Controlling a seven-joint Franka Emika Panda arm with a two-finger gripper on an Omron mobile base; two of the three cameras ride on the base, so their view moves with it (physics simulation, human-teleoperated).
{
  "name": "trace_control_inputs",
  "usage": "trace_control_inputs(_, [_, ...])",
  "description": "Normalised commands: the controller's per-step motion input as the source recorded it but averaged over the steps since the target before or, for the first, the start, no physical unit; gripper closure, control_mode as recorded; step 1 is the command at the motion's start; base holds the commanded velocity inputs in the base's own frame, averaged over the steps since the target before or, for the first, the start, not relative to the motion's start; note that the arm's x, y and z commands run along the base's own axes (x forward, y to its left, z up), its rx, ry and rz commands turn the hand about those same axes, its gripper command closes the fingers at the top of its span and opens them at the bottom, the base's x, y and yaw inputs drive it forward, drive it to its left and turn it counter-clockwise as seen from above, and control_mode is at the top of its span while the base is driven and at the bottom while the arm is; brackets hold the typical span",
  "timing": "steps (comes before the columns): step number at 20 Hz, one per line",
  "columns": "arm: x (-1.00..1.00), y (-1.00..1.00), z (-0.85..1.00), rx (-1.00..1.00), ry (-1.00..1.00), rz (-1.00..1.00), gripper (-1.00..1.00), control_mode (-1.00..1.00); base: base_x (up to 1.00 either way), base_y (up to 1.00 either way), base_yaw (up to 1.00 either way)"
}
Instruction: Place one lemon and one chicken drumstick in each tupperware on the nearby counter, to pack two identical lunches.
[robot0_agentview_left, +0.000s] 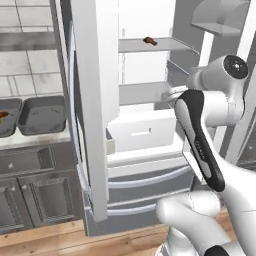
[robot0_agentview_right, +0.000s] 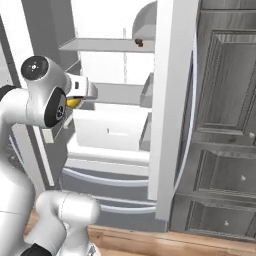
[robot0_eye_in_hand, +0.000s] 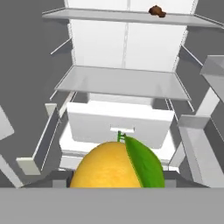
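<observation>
Lemon (robot0_eye_in_hand: 114, 167), rounded yellow-orange fruit with green leaf, is sitting gripped in the end effector (robot0_agentview_right: 75, 102); apparently light, firm, slippery — holding its middle.

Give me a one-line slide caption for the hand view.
Lemon held close at the gripper, facing the open fridge, a chicken drumstick on its top shelf.

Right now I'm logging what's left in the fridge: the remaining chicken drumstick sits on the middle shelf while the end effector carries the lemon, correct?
Not quite. The chicken drumstick lies on the top shelf, as the hand view shows. The end effector does carry the lemon.
</observation>
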Motion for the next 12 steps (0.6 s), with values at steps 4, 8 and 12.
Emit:
trace_control_inputs(4, [0.00, 0.00, 0.00, 0.00, 0.00, 0.00, 1.00, 1.00, -0.89, 0.30, 0.03])
trace_control_inputs(8, [0.00, 0.00, 0.00, 0.00, 0.00, 0.00, 1.00, 1.00, -0.27, 0.93, 0.00])
trace_control_inputs(12, [0.00, 0.00, 0.00, 0.00, 0.00, 0.00, 1.00, 1.00, -0.04, 1.00, 0.00])
